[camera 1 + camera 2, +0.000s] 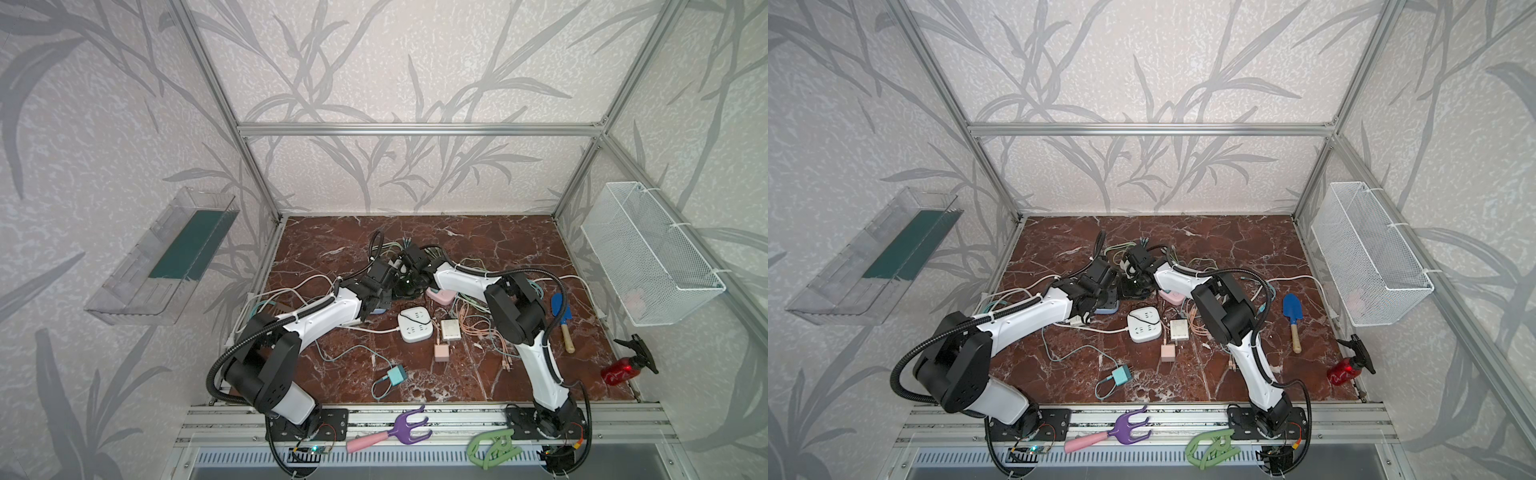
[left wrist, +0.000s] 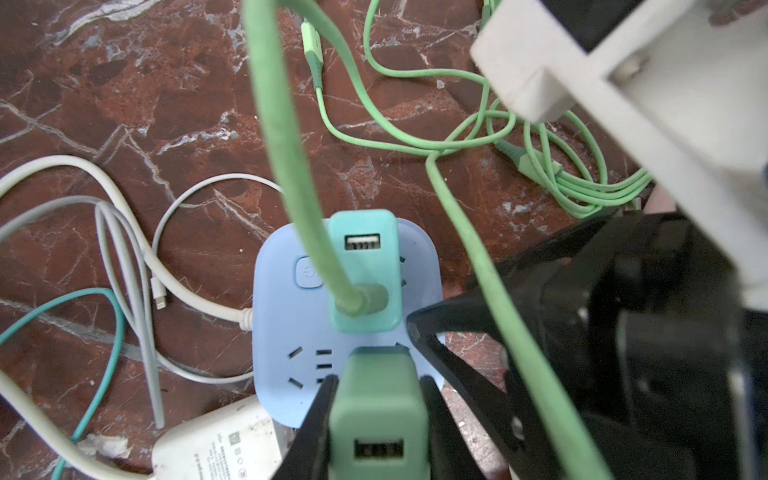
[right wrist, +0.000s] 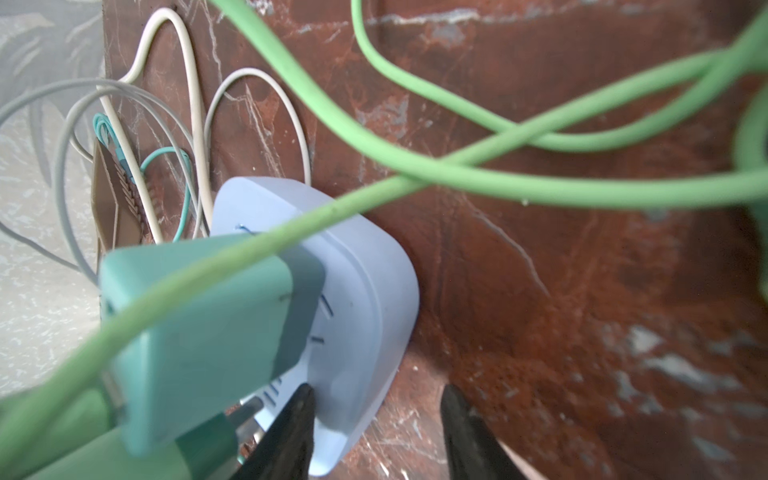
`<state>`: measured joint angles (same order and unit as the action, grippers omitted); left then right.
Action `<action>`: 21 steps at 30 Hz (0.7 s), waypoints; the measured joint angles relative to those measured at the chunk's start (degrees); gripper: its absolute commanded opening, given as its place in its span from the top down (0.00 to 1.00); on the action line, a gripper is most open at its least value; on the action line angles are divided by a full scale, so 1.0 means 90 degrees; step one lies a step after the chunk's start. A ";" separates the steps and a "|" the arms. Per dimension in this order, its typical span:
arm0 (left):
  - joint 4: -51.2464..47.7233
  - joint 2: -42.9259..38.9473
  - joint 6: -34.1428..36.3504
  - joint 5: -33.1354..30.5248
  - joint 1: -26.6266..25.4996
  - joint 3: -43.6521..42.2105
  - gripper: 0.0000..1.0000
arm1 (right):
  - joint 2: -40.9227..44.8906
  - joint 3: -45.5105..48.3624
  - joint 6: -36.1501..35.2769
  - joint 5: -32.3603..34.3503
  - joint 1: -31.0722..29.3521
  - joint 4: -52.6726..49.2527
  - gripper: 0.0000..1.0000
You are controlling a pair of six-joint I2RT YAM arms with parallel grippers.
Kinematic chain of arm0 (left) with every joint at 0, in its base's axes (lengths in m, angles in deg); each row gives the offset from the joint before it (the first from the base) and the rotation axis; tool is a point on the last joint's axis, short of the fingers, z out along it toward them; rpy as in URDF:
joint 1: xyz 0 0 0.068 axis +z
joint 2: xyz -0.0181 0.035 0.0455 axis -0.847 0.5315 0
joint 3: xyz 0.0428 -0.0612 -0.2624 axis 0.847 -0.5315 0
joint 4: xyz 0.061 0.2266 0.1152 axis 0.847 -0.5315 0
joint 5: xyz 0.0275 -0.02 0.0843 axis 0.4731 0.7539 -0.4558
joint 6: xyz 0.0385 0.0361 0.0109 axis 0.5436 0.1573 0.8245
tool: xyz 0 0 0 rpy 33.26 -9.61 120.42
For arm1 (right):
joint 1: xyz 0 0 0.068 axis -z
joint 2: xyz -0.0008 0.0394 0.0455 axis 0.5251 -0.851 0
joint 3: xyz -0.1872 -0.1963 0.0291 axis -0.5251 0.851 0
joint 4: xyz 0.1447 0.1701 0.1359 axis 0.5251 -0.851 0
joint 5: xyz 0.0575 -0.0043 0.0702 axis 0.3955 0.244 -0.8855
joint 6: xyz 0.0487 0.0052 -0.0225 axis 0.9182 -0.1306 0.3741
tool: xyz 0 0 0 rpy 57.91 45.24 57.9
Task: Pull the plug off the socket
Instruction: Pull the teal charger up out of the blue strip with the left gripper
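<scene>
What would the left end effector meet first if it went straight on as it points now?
Probably the rounded light-blue plastic socket block just ahead; the green plastic plug that the left end effector holds would touch it first.

Sockets: three; blue socket [image 2: 274,324] under the left pincer [image 2: 376,382], pink socket [image 1: 441,296] beside the right pincer [image 3: 378,390], white socket [image 1: 415,324] near both.
Chargers at the blue socket: two; green charger [image 2: 378,415] inside the left pincer, mint charger [image 2: 382,266] just past it.
Loose chargers: two; pink charger [image 1: 441,352], teal charger [image 1: 395,375], well apart from both pincers.
Garden tools: two; rake [image 1: 409,426], trowel [image 1: 560,307].
</scene>
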<state>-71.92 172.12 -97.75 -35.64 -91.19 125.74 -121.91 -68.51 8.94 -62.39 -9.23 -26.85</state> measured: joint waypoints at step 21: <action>-0.0539 0.0231 0.0192 -0.0410 -0.0554 0.0765 0.91 | 0.1700 0.1477 0.0080 0.0000 0.0544 0.0668 0.48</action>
<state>-76.77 174.20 -96.02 -39.33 -96.17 132.62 -106.61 -55.22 9.67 -62.39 -4.33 -20.84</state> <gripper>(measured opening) 0.270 0.524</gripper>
